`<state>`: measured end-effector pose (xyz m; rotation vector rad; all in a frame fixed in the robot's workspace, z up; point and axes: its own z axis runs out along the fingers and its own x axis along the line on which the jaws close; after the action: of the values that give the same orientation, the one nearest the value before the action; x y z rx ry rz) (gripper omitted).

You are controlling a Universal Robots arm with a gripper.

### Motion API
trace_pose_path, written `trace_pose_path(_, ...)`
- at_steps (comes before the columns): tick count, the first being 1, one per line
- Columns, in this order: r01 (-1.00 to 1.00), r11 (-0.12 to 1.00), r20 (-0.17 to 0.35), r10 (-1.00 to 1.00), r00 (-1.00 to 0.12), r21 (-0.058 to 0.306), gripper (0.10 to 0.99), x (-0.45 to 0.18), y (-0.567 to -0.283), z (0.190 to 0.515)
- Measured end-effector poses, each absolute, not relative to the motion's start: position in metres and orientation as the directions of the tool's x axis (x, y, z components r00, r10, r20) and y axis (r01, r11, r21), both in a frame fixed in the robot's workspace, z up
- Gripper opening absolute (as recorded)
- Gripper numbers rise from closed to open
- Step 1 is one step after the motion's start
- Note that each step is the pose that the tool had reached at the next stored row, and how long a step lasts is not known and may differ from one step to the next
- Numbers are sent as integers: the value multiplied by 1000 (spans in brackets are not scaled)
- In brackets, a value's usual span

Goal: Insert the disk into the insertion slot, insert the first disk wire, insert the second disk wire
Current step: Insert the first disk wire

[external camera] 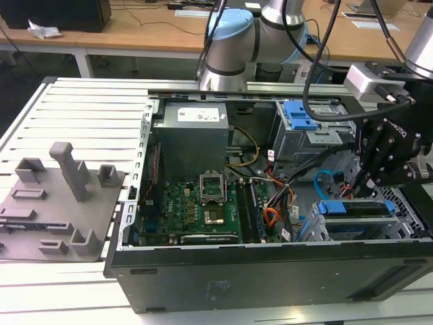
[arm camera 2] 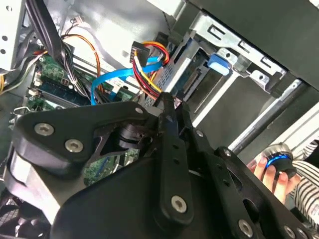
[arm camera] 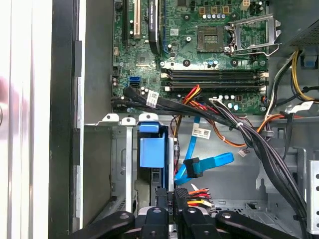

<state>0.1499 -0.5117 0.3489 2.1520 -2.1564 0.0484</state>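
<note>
The disk [external camera: 353, 209] in its bright blue caddy [arm camera: 151, 149] sits inside the insertion slot [external camera: 316, 233], a silver perforated cage at the case's front corner. Just above the disk's rear end, my black gripper [external camera: 369, 181] is shut on a black connector with red, yellow and black leads [arm camera: 199, 198], the first disk wire. In the second wrist view those leads [arm camera 2: 145, 69] run down to my gripper [arm camera 2: 167, 102]. The second disk wire [arm camera: 212, 162], flat and light blue, hangs loose beside the caddy with its black connector [arm camera: 193, 167] unplugged; it loops behind the gripper [arm camera 2: 117, 79].
Another grey cage with a blue latch [external camera: 301, 115] stands behind the slot. Thick black cable bundles [arm camera: 234, 122] and orange cables [external camera: 272, 217] cross between the motherboard [external camera: 196, 200] and the cages. A person's hand [arm camera 2: 269, 174] holds a round device outside the case. Grey fixtures [external camera: 61, 196] lie at the exterior view's left.
</note>
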Motion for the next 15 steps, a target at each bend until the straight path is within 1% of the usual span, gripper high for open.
trace_pose_path(5, -999, 4, 89, -996, 0, 44, 173, 150, -512, 349)
trace_pose_path(15, -999, 4, 89, -996, 0, 44, 173, 150, -527, 349)
